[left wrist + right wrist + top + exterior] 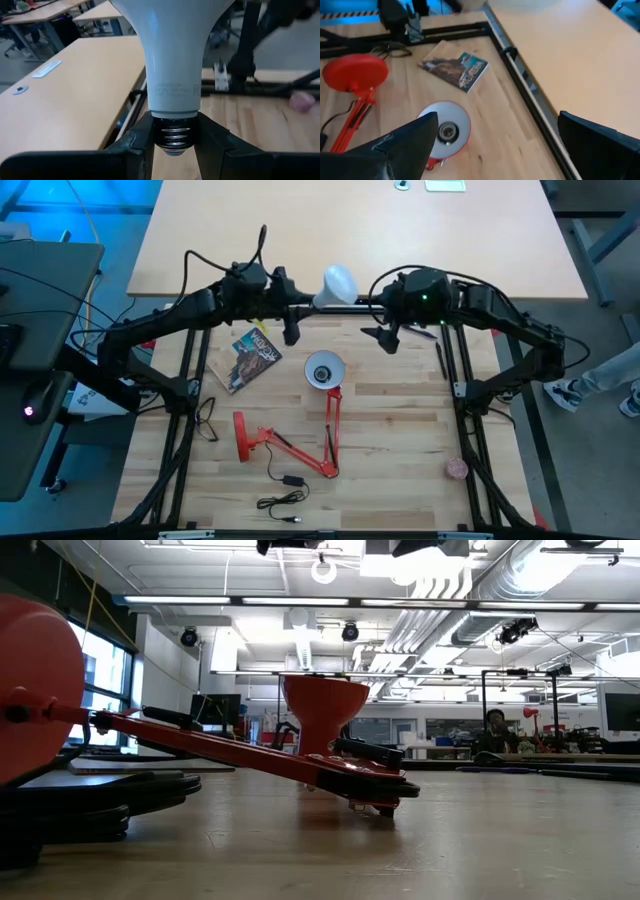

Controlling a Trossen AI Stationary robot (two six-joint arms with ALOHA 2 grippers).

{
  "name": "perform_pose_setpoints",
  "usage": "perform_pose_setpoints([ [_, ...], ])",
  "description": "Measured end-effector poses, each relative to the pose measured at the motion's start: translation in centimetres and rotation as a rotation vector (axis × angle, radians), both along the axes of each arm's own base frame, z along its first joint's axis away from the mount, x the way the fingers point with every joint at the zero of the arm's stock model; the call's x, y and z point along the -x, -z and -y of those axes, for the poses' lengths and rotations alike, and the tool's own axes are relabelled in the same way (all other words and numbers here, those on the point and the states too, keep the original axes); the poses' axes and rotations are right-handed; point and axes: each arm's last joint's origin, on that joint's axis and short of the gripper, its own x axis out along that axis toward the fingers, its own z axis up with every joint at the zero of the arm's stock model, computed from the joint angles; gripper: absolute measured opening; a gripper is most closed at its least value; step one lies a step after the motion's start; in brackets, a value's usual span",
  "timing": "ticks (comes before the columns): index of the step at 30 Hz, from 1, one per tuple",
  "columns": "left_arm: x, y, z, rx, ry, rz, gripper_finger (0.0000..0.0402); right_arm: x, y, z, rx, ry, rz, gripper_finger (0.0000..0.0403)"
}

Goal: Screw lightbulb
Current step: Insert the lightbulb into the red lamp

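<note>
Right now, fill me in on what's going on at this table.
The left tool is clamped on the threaded base of the lightbulb, holding it in the air over the far edge of the table. The right tool hangs open beside it, holding nothing. The red desk lamp lies flat on the table below, its shade facing up with an empty socket. A magazine lies nearby.

Both arms matte black, chunky joints, loose black cables looping off left arm [170,320]; green LED on right arm [470,305] wrist.

lab: exposed ducts [480,600], workbenches [560,755]
</note>
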Motion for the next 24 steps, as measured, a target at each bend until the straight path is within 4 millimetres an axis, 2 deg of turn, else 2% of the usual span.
perform_pose_setpoints([
  [7,-0.12,-0.55,-0.25,0.020,-0.016,0.071,0.0090,0.22,0.29,-0.12,-0.015,-0.022,-0.038,0.0399],
  [24,-0.14,-0.43,-0.16,0.016,-0.013,0.060,0.0090,0.55,0.71,-0.24,-0.043,-0.029,-0.089,0.0399],
])
